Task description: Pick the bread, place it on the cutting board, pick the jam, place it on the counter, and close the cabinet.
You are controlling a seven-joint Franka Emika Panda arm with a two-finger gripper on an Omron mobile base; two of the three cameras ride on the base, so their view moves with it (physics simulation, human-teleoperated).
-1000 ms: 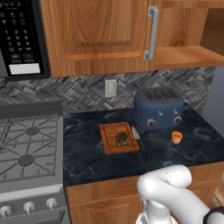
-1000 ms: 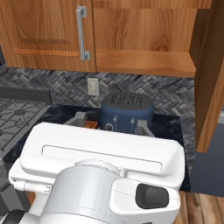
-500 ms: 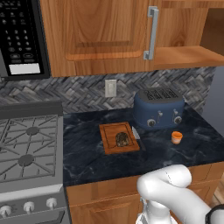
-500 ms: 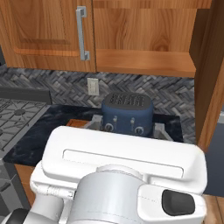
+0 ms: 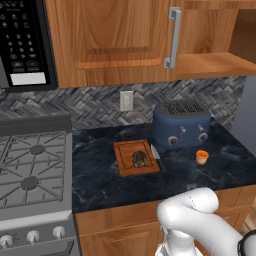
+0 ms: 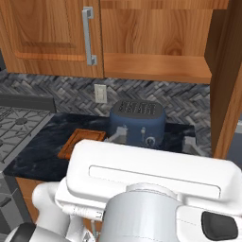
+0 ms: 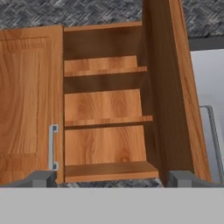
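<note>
Cabinet (image 7: 105, 109): right door (image 7: 175, 87) swung open, shelves bare. Tabletop (image 5: 100, 180): dark marbled. Toaster (image 5: 181, 123): blue, at rear. Board (image 5: 135, 157): carries bread (image 5: 139, 159). Jam (image 5: 201, 157): on tabletop, right of board. Pincer (image 7: 111, 178): spread, facing cabinet interior.

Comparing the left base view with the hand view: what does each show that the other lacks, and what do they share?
Left base view: the bread on the cutting board, the jam on the counter, plus a toaster, stove and microwave.
Hand view: inner shelves, the swung-out door and the claw, jaws apart.
Both: the cabinet, open.
</note>
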